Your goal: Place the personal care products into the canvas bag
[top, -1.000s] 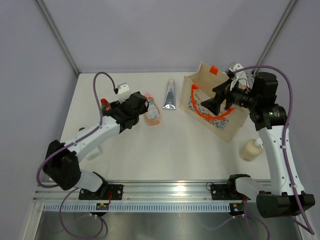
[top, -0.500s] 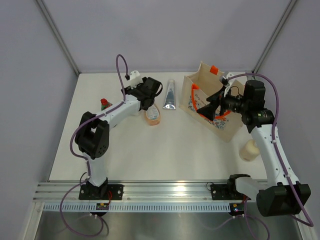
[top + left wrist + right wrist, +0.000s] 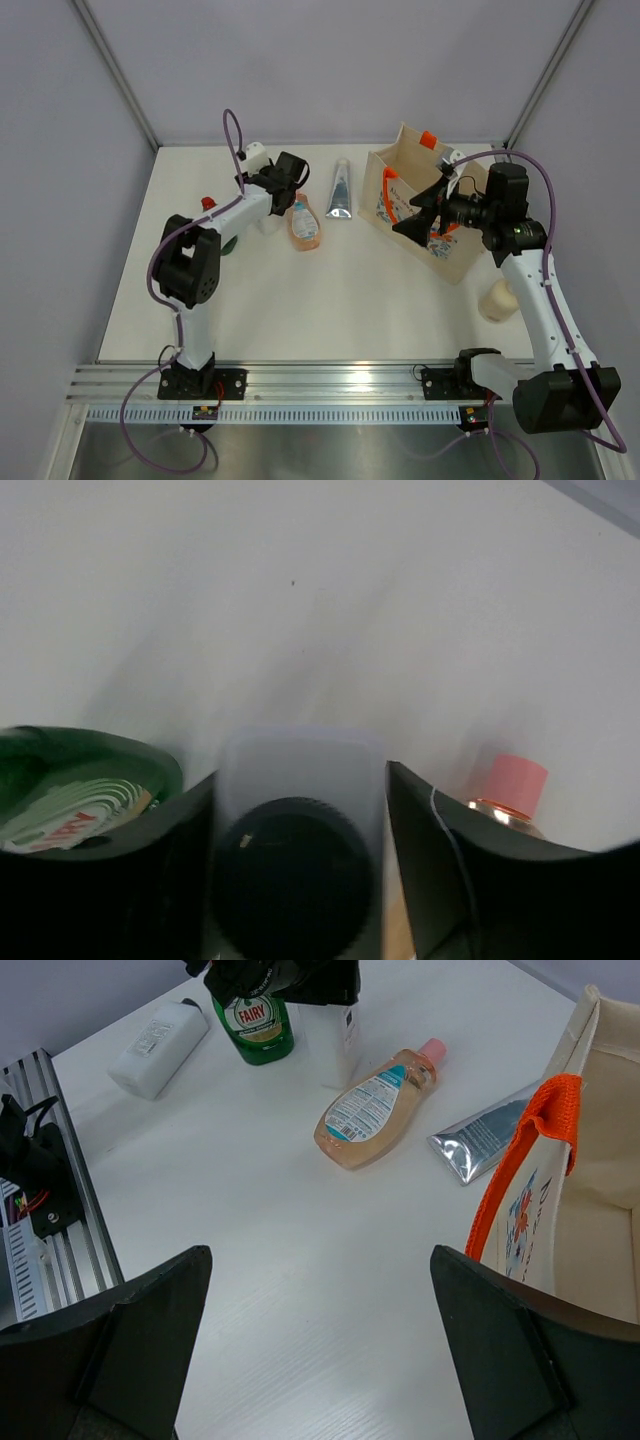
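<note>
**Left hand** (image 3: 300, 825): clenched on the white bottle with dark cap (image 3: 298, 755). One of the fingers (image 3: 140, 880) lies against each side of the bottle, and the dark cap faces the wrist camera. The bottle stands upright on the table (image 3: 330, 300), in its far-left part.

**Items beside the held bottle:**
- The green bottle (image 3: 255, 1022) stands upright just beside it, on the side toward the left wall. Its red cap (image 3: 208, 203) shows past the left arm in the top view.
- The peach-pink bottle (image 3: 304, 226) lies flat near the held bottle on the opposite side, with its cap pointing toward the far edge.
- The silver tube (image 3: 340, 190) lies flat between the peach-pink bottle and the canvas bag (image 3: 455, 255), apart from both.

**Right hand** (image 3: 315, 1290): released, with fingers spread wide and grasping nothing. It hangs above the table in front of the bag's printed side, just beside an orange handle (image 3: 530, 1150). Whether it touches the handle cannot be told.

**Canvas bag:** upright with its mouth open, at the far right of the table.

**Cream pump bottle** (image 3: 497, 300): on the table near the bag's near-right corner, outside the bag and partly hidden by the right arm.

Every product named here is outside the bag.
</note>
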`<action>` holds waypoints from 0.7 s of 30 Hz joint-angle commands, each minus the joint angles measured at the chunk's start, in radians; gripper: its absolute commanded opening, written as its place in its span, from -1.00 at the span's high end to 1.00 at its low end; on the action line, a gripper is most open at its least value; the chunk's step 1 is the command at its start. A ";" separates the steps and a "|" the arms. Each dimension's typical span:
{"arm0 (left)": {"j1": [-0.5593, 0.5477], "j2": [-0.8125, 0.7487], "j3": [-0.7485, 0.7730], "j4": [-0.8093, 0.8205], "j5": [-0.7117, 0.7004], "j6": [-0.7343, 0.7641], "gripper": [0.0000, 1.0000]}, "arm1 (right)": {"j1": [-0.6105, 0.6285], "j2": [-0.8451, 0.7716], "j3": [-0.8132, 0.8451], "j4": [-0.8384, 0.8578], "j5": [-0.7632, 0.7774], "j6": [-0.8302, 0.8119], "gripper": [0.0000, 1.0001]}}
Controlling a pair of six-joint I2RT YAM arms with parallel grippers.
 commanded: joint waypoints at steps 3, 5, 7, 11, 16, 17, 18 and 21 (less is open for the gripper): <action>0.020 -0.085 -0.116 0.201 0.064 0.073 0.50 | 0.004 -0.020 -0.013 0.011 -0.021 -0.038 -0.99; 0.020 -0.161 -0.184 0.290 0.114 0.138 0.90 | 0.004 -0.020 -0.010 0.000 -0.028 -0.048 -0.99; 0.020 -0.217 -0.215 0.356 0.215 0.205 1.00 | 0.007 -0.023 -0.007 -0.012 -0.047 -0.061 -0.99; 0.022 -0.400 -0.241 0.402 0.399 0.319 1.00 | 0.076 -0.023 0.024 -0.092 -0.021 -0.148 -0.99; 0.046 -0.600 -0.279 0.463 0.889 0.551 1.00 | 0.271 0.026 0.090 -0.161 0.167 -0.265 -0.99; 0.051 -0.638 -0.299 0.479 0.990 0.595 1.00 | 0.277 0.040 0.107 -0.170 0.148 -0.280 -0.99; 0.056 -0.713 -0.355 0.507 1.175 0.673 1.00 | 0.279 0.074 0.148 -0.208 0.066 -0.336 -0.99; 0.082 -0.815 -0.417 0.518 1.500 0.803 1.00 | 0.286 0.137 0.205 -0.275 -0.071 -0.495 -0.99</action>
